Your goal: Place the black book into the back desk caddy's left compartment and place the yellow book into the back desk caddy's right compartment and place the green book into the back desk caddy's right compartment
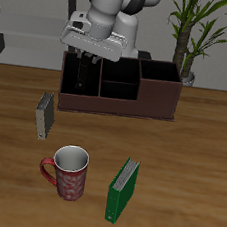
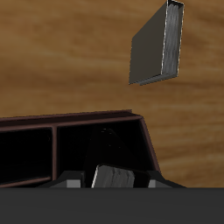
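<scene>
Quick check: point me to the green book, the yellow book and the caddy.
green book (image 1: 122,189), exterior view, on its front cover.
yellow book (image 1: 44,116), exterior view, on its cover; also (image 2: 155,45), wrist view, cover.
caddy (image 1: 126,106), exterior view, on its front wall.

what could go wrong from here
1. The plain black book seems to hang under the gripper over an end section of the long reddish-brown desk caddy. The grip is hard to see, and a skewed release could leave the book caught on a divider.
2. The thin yellowish-grey book stands on edge close to that end, so a low sweep might topple it.
3. The slim dark green book stands beside the red mug, which a wide approach could bump.
</scene>
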